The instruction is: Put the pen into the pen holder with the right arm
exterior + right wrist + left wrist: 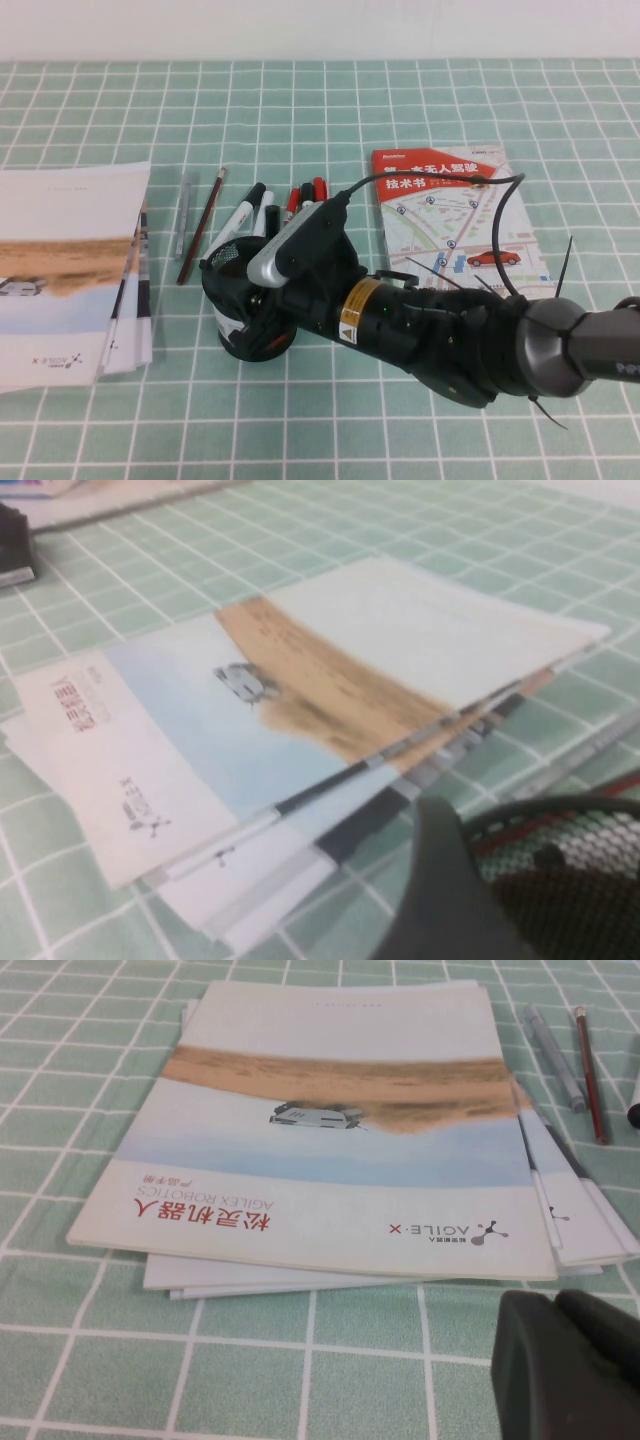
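Black wire-mesh pen holder (240, 300) stood mid-table, right gripper (262, 300) reaching over its rim, stacked paper brochures (70, 270) to its left, markers (285, 205) behind it, map booklet (450, 215) behind-right, slim pencils (200, 225) between brochures and markers.

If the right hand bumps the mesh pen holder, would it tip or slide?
Likely tips: the pen holder is tall, narrow, open wire mesh, so probably light. Once down, its round wall could roll. The right hand is at its rim; the left hand sits beside the brochure stack.
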